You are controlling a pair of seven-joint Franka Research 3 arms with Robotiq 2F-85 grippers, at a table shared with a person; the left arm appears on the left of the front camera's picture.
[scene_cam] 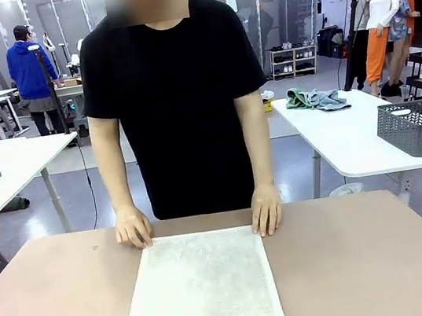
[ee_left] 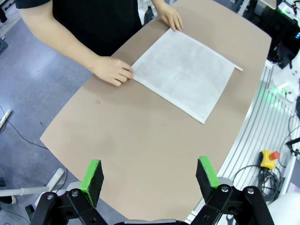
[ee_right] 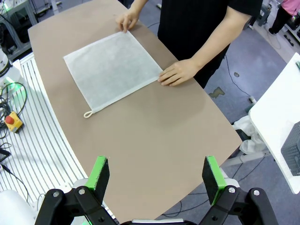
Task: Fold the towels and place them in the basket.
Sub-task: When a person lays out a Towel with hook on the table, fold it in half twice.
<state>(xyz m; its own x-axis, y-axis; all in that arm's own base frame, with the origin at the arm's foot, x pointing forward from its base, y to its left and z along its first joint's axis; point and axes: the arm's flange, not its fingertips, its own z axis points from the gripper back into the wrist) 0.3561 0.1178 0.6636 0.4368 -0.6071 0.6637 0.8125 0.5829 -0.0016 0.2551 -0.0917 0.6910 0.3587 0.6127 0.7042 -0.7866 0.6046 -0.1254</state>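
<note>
Squarely between both arms, one off-white towel (scene_cam: pixel 202 286) lies flat on the bench (scene_cam: pixel 369 261). It is nearly square, and a person's fingers (scene_cam: pixel 137 236) pin its two far corners. The robot's left hand (ee_left: pixel 149 168) and right hand (ee_right: pixel 155 164) hover wide open and empty, apparently equally far from its near corners.

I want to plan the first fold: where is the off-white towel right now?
In the front view the off-white towel lies flat in the middle of the table; a person's hand touches each far corner.
</note>
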